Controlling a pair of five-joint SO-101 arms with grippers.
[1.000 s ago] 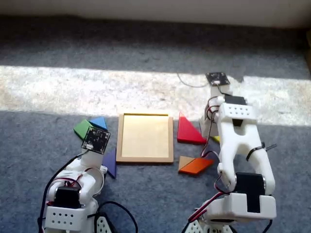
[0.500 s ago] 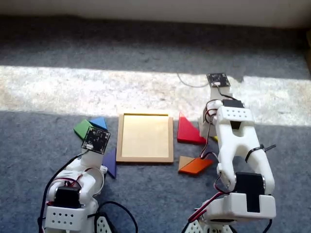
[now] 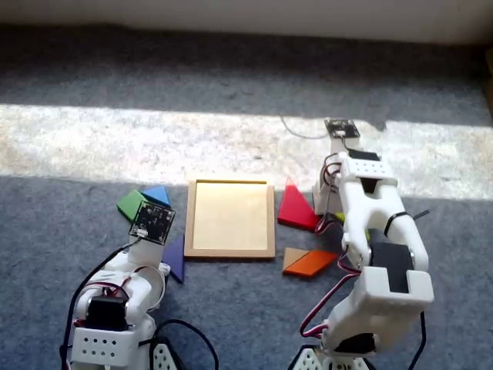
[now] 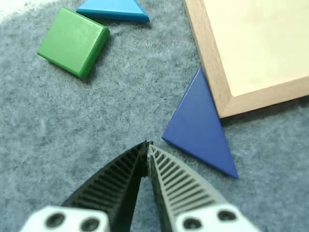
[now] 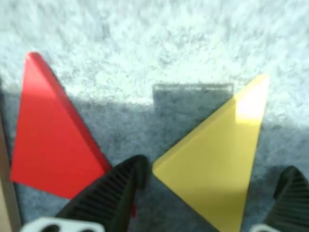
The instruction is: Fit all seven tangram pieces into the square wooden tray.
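Yellow triangle (image 5: 212,159) sits inside right gripper's (image 5: 213,175) spread jaws, perhaps touching; left gripper (image 4: 146,145) clenched.

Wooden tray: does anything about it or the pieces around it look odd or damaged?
Nothing stands out. The tray is flat and empty; the red triangle, yellow triangle and green square lie flat on the carpet nearby.

No lettering can be read; any print seems too small.
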